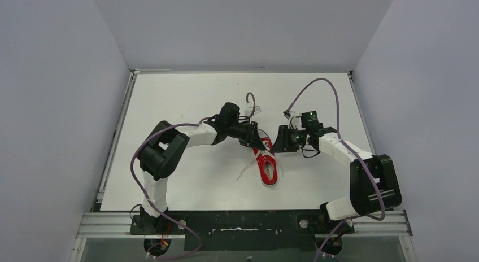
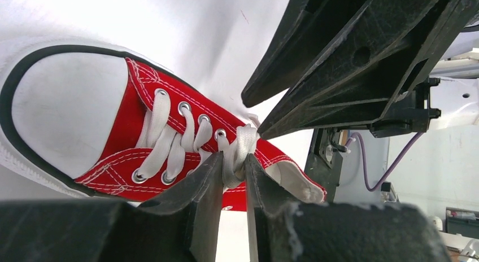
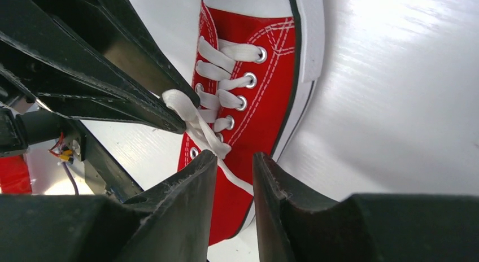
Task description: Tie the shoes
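One small red canvas sneaker (image 1: 268, 165) near the white table (image 1: 186, 98)'s centre. Over its far end: left gripper (image 1: 258, 141) and right gripper (image 1: 281, 143).

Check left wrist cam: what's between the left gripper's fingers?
A white lace strand of the red sneaker, pinched in the left gripper. The left wrist view shows it clearly.

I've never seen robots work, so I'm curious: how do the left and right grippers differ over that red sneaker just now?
The left gripper pinches a white lace, its jaws nearly closed; the right gripper stands open, clamping nothing. In the top view the left one hangs over the red sneaker, the right one just beside it. Both are black, two-fingered, and meet at the laces.
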Action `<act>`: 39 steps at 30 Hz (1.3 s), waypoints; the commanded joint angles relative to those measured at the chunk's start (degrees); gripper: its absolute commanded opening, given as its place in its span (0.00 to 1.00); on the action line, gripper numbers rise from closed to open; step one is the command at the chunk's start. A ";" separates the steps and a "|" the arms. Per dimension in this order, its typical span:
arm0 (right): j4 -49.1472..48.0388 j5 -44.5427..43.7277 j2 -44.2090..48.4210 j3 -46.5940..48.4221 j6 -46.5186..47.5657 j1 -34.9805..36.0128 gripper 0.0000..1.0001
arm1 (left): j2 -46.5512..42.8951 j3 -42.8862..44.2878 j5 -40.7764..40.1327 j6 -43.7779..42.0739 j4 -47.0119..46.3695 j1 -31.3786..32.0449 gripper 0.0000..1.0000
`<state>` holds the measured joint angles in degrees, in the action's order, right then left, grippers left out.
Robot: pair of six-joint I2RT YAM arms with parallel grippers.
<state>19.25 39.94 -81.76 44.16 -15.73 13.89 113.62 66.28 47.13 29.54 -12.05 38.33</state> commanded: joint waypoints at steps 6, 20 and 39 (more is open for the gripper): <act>-5.73 7.03 -4.27 3.84 0.66 0.57 0.33 | 0.33 2.35 1.39 -0.58 -0.87 0.26 0.16; -6.51 9.11 -2.39 4.16 -2.31 0.69 0.00 | -0.38 3.30 -2.11 -0.73 -1.79 0.26 0.00; -7.98 6.01 2.65 1.43 -14.47 3.11 0.27 | 1.57 1.95 -1.94 5.44 -10.44 0.43 0.00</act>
<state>10.70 46.33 -83.88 45.87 -26.57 18.90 115.42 67.55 44.82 34.41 -16.51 38.85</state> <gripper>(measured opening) 0.239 0.009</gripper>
